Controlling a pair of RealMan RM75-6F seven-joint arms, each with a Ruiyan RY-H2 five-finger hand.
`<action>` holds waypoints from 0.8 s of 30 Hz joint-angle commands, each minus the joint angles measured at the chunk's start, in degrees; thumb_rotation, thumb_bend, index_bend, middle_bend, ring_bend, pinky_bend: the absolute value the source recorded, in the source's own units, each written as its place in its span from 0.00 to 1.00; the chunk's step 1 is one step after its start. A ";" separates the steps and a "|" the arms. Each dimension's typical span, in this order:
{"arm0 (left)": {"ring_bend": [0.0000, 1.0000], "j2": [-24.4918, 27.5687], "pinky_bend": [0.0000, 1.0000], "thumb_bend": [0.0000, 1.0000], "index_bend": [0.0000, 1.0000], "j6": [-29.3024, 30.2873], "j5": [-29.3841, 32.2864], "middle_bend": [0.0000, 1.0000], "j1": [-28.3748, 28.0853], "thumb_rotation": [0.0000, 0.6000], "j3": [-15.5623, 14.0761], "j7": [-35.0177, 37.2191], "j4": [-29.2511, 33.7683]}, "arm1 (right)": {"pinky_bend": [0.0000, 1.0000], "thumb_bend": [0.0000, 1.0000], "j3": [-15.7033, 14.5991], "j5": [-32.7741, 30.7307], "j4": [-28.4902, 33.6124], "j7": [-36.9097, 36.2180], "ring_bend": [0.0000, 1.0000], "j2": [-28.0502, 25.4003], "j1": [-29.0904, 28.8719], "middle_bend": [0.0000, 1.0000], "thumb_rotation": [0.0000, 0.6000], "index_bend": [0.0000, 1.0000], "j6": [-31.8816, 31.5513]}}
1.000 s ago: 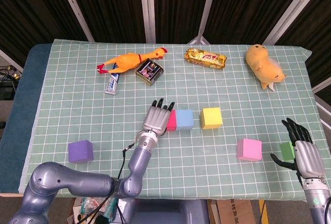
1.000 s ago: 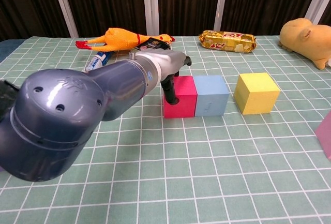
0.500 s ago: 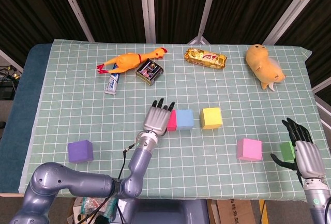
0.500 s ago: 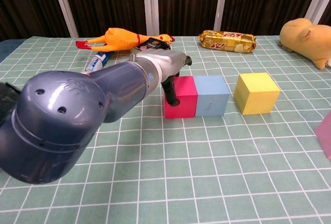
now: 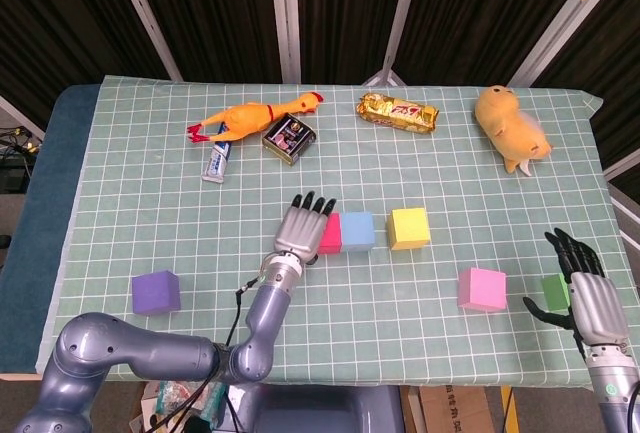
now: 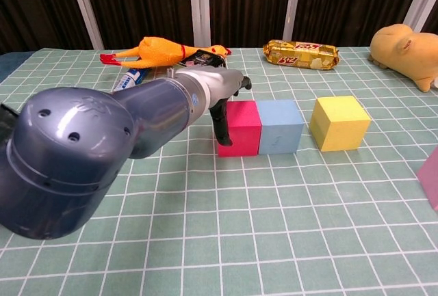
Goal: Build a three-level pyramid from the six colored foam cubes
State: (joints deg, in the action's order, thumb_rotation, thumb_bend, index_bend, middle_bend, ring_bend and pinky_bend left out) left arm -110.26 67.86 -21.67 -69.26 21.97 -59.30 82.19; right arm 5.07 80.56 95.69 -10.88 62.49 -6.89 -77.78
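Observation:
A red cube [image 5: 331, 234] and a light blue cube [image 5: 358, 231] stand touching side by side mid-table, with a yellow cube [image 5: 408, 227] a small gap to their right. My left hand [image 5: 303, 228] lies with fingers spread against the red cube's [image 6: 239, 127] left face, holding nothing. A purple cube [image 5: 156, 292] sits alone near the front left. A pink cube [image 5: 481, 288] and a green cube [image 5: 555, 292] sit at the front right. My right hand [image 5: 590, 295] stands open just right of the green cube, well above the table.
Along the far side lie a rubber chicken [image 5: 255, 116], a toothpaste tube [image 5: 218, 162], a small dark box [image 5: 289, 138], a gold snack packet [image 5: 398, 112] and an orange plush [image 5: 510, 123]. The green cube is close to the table's right edge.
My left hand has eased slightly left along the red cube's side. The cubes and the right hand have not moved.

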 commanded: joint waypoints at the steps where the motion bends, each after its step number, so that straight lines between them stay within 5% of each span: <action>1: 0.01 1.16 0.09 0.26 0.00 0.33 -0.24 0.08 0.43 1.00 0.15 0.17 1.40 | 0.00 0.24 -0.02 -0.02 -0.02 0.07 0.00 0.01 0.03 0.00 1.00 0.00 -0.02; 13: 0.01 10.72 0.09 0.26 0.00 5.90 -7.64 0.08 7.22 1.00 -2.08 6.17 14.02 | 0.00 0.24 0.04 -0.86 -0.05 1.15 0.00 -0.01 0.07 0.00 1.00 0.00 0.27; 20: 0.01 20.47 0.09 0.25 0.00 12.58 -17.57 0.08 16.22 1.00 -6.78 13.83 25.38 | 0.00 0.24 0.18 -1.48 0.06 2.64 0.00 0.03 0.26 0.00 1.00 0.00 -0.03; 24: 0.01 26.56 0.09 0.16 0.00 16.63 -23.83 0.08 22.03 1.00 -10.50 18.43 31.04 | 0.00 0.24 0.08 -1.62 0.29 3.92 0.00 0.10 0.18 0.00 1.00 0.00 0.13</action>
State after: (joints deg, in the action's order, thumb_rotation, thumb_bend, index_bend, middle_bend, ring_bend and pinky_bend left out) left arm -87.87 81.32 -41.13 -51.28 14.61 -44.43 109.25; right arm 5.19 79.01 95.86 -7.29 62.56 -6.67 -77.72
